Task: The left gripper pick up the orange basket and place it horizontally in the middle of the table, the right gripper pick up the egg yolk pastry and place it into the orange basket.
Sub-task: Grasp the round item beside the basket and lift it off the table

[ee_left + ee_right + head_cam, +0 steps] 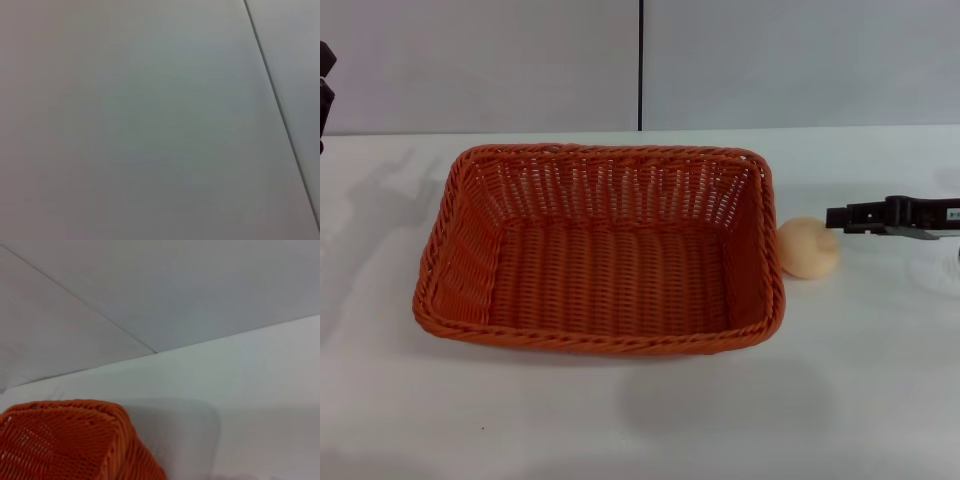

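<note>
The orange basket point(600, 250) is lying flat and lengthwise near the middle of the white table point(720, 420), empty. Just beside its right rim, the egg yolk pastry point(808, 247) is resting on the table. It is looking soft, light and crumbly, so a gentle pinch across its round sides seems wisest. The right gripper point(840, 217) is hovering just beyond it; whether its fingers are parted I cannot tell. Farther back, the left gripper point(325, 90) is sitting at the left edge, its state unclear.
</note>
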Motion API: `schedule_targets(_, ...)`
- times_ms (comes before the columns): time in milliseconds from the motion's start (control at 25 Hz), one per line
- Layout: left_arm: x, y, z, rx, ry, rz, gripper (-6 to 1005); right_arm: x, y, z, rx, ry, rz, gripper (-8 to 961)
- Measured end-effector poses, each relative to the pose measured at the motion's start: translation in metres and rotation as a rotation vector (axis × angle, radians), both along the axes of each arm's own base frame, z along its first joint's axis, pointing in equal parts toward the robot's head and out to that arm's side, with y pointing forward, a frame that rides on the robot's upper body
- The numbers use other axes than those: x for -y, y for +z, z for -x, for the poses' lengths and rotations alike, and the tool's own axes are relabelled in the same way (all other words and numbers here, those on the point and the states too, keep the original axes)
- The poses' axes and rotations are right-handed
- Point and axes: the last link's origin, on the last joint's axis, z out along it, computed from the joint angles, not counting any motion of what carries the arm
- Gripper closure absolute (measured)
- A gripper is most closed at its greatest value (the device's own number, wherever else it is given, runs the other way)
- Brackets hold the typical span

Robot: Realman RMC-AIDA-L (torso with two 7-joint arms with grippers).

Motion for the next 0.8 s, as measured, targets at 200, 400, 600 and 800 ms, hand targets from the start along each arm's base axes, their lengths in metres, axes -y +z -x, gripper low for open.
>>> schedule_targets(200, -0.001, 0.0, -0.001, -0.001, -0.003, 0.0, 673, -0.005, -0.005, 0.007, 0.002, 0.015, -0.003, 529)
schedule_targets(400, -0.001, 0.0, -0.001, -0.001, -0.003, 0.0, 673, -0.008, -0.014, 0.012, 0.013, 0.026, 0.018, 533)
schedule_targets(600, -0.001, 0.0, -0.001, 0.0, -0.003, -0.002, 673, -0.006, -0.022, 0.013, 0.015, 0.017, 0.037, 533)
schedule_targets(800, -0.002, 0.001, -0.001, -0.002, -0.002, -0.003, 674, -0.004, -0.027, 0.014, 0.0, -0.007, 0.05, 534)
